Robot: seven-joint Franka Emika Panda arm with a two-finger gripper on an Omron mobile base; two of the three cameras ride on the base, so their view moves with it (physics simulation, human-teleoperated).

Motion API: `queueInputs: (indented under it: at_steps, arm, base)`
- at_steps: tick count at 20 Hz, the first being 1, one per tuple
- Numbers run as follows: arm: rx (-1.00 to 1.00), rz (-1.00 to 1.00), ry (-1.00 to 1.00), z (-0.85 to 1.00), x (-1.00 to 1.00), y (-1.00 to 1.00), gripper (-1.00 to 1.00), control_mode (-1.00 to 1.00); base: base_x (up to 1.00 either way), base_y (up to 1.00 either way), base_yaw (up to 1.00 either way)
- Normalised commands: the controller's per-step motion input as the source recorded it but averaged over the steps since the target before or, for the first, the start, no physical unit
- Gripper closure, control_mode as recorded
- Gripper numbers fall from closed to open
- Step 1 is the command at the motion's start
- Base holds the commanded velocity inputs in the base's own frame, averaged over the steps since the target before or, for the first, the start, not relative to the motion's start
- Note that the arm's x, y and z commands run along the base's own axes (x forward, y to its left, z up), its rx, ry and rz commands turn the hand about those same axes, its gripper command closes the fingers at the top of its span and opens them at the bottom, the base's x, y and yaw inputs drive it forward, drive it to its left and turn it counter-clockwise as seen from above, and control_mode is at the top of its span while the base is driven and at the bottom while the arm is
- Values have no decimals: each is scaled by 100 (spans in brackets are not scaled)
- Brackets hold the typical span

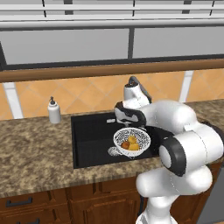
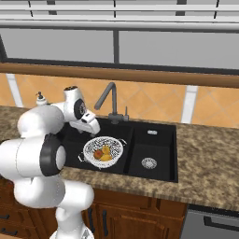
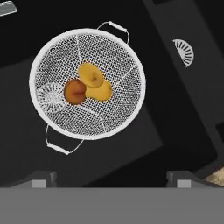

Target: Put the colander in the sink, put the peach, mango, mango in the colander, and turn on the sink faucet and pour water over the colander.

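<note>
All the fruit looks loaded: the peach (image 3: 75, 91) and both mangoes (image 3: 90, 75) (image 3: 101, 91) lie together in the colander (image 3: 57, 57), which sits in the left basin of the sink (image 2: 154, 135). The gripper (image 3: 111, 178) hangs above it, jaws wide apart and empty. Next comes the faucet (image 2: 108, 100), behind the colander; no water runs yet, so its lever needs a push.

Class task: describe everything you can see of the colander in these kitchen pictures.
The colander is a round white wire-mesh bowl with a plain rim and two thin loop handles on opposite sides. It sits upright in the left basin of the black sink. Inside lie a peach and two mangoes, bunched together. The open gripper hangs above, apart.
</note>
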Motion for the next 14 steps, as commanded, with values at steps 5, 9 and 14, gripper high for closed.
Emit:
queueInputs:
  at_steps: [5,9,14]
  arm:
    - [1,11,-6,58,-57,-24,-100,-100]
    - [5,18,-6,47,-34,-69,-100,-100]
    - [6,20,-9,26,-21,-72,-100,-100]
  base:
    - [0,0,0]
    - [0,0,0]
    - [0,0,0]
